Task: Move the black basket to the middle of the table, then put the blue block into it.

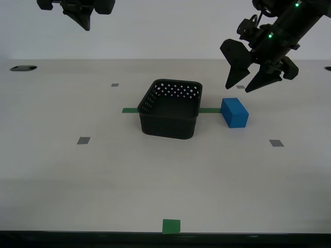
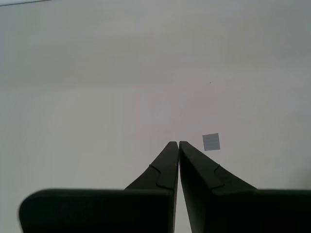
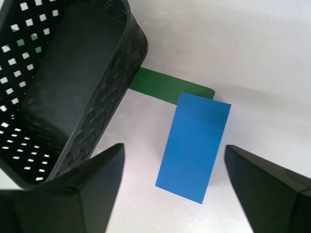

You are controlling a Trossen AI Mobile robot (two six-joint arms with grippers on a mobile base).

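Observation:
The black basket stands empty near the middle of the table, on a green tape strip. The blue block lies flat on the table just to the exterior view's right of it, a small gap apart. My first gripper hangs open above the block, touching nothing. In the first wrist view the block lies between the spread fingers of my first gripper, with the basket beside it. My second gripper is raised at the far back on the exterior view's left; its wrist view shows it shut and empty over bare table.
Grey square markers dot the table; one shows in the second wrist view. A green square sits at the front edge. A dark hole is at the back on the exterior view's left.

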